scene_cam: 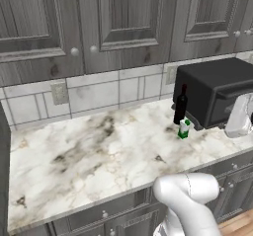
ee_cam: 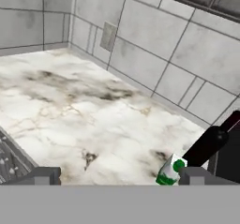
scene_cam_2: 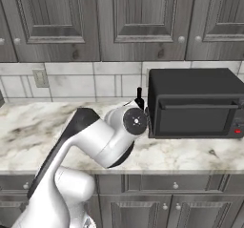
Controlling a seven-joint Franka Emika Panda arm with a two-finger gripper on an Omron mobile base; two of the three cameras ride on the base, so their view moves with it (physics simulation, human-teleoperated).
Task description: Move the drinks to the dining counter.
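Note:
Two drinks stand together on the marble counter (scene_cam: pixel 99 151) beside a black toaster oven (scene_cam: pixel 217 89): a tall black wine bottle (scene_cam: pixel 181 105) and, just in front of it, a small green-and-white carton (scene_cam: pixel 184 129). In the hand view the carton (ee_cam: pixel 169 170) and the wine bottle (ee_cam: pixel 208 143) lie at the lower right, close to the right fingertip (ee_cam: pixel 197 175). My gripper (ee_cam: pixel 119 177) is open wide, low over the counter, with nothing between its fingers. In the right base view my arm hides all but the wine bottle's neck (scene_cam_2: pixel 139 97). The dining counter is out of view.
Grey upper cabinets (scene_cam: pixel 123 18) hang over a tiled backsplash with a wall outlet (scene_cam: pixel 60 93). The toaster oven (scene_cam_2: pixel 195 103) stands right of the drinks. Bare counter stretches left of them. Drawers (scene_cam: pixel 108 213) run under the counter's front edge.

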